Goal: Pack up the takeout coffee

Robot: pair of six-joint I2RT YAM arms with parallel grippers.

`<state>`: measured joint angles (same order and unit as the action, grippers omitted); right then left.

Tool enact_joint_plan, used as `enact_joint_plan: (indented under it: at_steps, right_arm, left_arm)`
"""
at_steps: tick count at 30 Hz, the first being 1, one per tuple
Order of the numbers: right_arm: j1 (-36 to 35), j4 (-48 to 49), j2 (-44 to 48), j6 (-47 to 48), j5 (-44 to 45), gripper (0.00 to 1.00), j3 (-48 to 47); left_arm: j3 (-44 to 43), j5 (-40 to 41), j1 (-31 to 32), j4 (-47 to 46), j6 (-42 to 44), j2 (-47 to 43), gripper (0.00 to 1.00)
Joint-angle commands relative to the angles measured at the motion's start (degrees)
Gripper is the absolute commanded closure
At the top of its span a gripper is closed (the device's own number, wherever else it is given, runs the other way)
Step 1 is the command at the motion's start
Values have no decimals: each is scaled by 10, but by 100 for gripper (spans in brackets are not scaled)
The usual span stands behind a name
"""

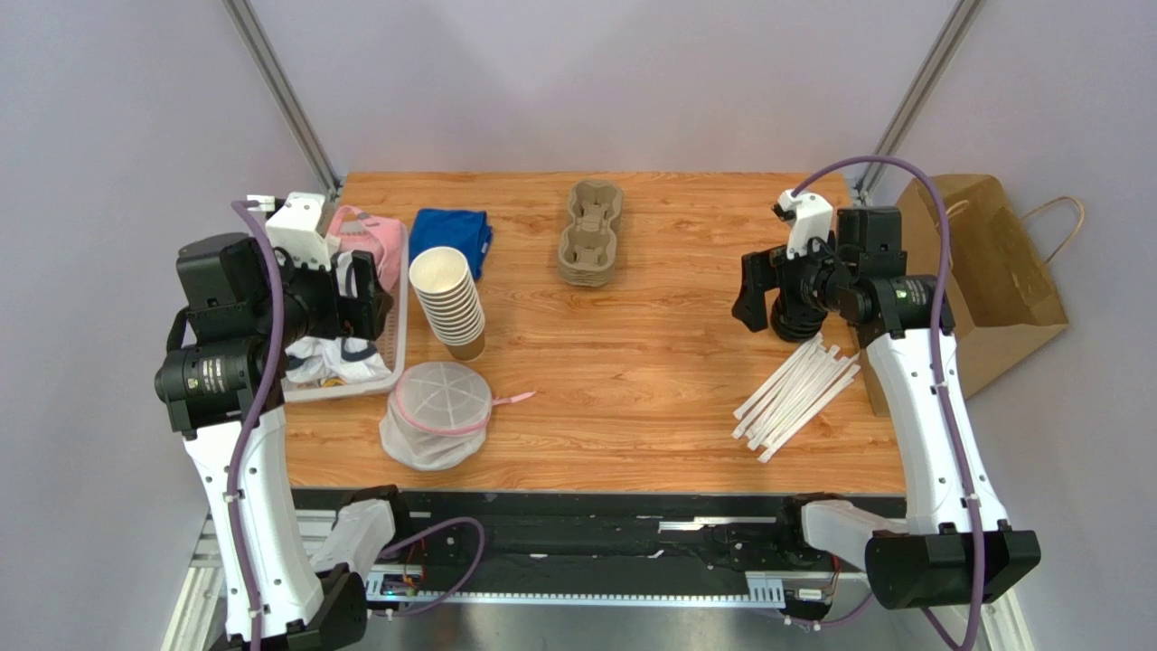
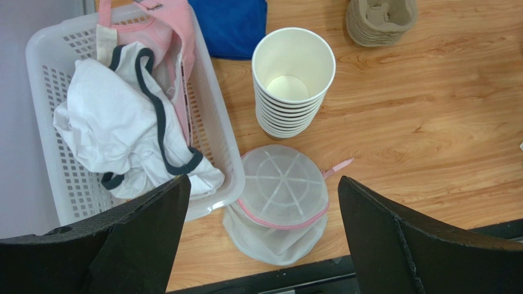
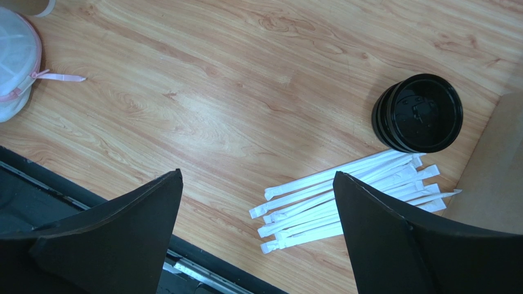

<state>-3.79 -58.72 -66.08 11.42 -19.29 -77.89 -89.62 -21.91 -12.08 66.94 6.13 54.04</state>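
Note:
No lidded tan-brown cup shows in any view; the takeout coffee is hidden or out of view. A stack of lidless paper cups [image 1: 448,301] stands left of centre, and it also shows in the left wrist view [image 2: 293,79]. A stack of black lids [image 3: 417,113] sits next to wrapped straws [image 3: 350,199] by the brown paper bag [image 1: 985,278]. A pulp cup carrier [image 1: 592,231] lies at the back centre. My left gripper [image 1: 364,292] [image 2: 263,180] is open and empty above the basket's edge. My right gripper [image 1: 751,292] [image 3: 258,174] is open and empty above the straws.
A white basket [image 2: 221,141] of clothes stands at the left edge. A white mesh bag with pink trim [image 2: 282,196] lies at the front beside it. A blue cloth [image 1: 451,231] lies behind the cups. The paper bag lies off the table's right edge.

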Motion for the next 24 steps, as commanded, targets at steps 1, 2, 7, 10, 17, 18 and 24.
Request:
enact_joint_plan:
  at_steps: [1,2,7,10,17,18,24]
  right_arm:
    - [-2,-24,-13,20,-22,0,-11]
    - [-2,-25,-17,20,-28,0,-11]
    - [-2,-30,-30,14,-40,0,-8]
    - [-2,-32,-35,8,-38,0,-5]
    - [-1,-36,-47,-8,-57,0,-4]
    - [-2,-36,-48,-8,-60,0,-4]
    - [-3,-41,-41,-3,-51,0,0]
  left_arm:
    - [-33,12,0,8,30,26,1]
    - [-43,12,-1,14,33,34,1]
    - [-135,-20,-1,50,49,99,1]
    - [-172,-32,1,53,51,126,1]
    - [-214,3,61,68,56,200,9]
    - [-212,16,69,67,56,218,10]
    - [-208,44,104,60,42,283,34]
